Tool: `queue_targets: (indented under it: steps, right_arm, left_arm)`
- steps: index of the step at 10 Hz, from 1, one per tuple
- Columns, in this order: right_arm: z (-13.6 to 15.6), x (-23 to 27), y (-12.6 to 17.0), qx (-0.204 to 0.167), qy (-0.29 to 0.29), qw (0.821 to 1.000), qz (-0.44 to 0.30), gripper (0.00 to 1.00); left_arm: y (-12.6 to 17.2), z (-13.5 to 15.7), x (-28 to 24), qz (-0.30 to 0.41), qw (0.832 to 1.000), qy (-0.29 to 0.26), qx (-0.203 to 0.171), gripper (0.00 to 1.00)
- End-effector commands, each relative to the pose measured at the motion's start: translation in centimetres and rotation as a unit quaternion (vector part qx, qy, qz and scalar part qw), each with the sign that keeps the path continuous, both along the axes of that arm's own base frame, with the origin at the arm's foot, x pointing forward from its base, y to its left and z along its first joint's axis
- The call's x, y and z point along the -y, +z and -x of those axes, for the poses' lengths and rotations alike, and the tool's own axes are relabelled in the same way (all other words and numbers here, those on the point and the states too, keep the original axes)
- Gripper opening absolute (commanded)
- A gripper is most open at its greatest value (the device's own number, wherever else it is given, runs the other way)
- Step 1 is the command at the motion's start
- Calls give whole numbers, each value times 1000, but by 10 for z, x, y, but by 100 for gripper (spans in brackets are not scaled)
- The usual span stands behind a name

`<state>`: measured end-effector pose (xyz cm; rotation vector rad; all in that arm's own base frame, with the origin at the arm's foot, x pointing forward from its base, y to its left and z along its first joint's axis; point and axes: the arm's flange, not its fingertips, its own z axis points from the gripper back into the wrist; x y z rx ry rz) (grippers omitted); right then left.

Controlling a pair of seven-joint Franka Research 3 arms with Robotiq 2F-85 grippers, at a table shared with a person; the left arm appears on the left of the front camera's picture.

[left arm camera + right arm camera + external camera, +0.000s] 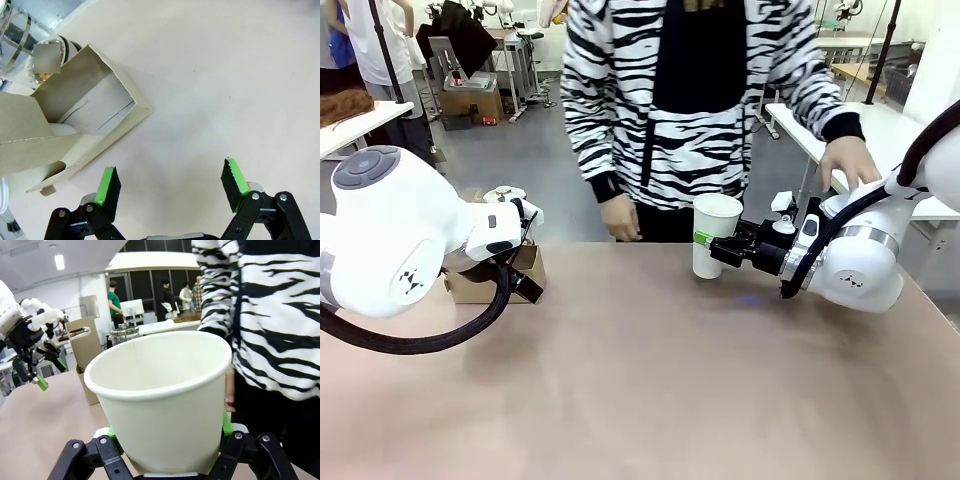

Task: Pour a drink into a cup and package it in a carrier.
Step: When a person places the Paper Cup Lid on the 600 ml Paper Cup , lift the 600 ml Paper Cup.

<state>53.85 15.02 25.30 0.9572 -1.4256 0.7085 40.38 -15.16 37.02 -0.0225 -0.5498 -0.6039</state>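
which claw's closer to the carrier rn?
Left. The left claw hangs open just beside the carrier, not touching it. The right claw is across the table, shut on the cup in front of the person.

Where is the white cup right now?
In the front view the paper cup is right of centre near the far edge of the table, clamped in the right gripper, just in front of the person in the striped top.

Left pincer (171,172) spread wide; right pincer (708,244) level, seemingly clamped.
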Motion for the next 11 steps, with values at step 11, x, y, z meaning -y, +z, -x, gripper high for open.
queue_targets:
  steps: [11]
  right_arm:
    - [-1, -2, 3, 3, -4, 1000, -2, 80]
  left_arm:
    - [0, 0, 0, 1, 1000, -1, 0, 100]
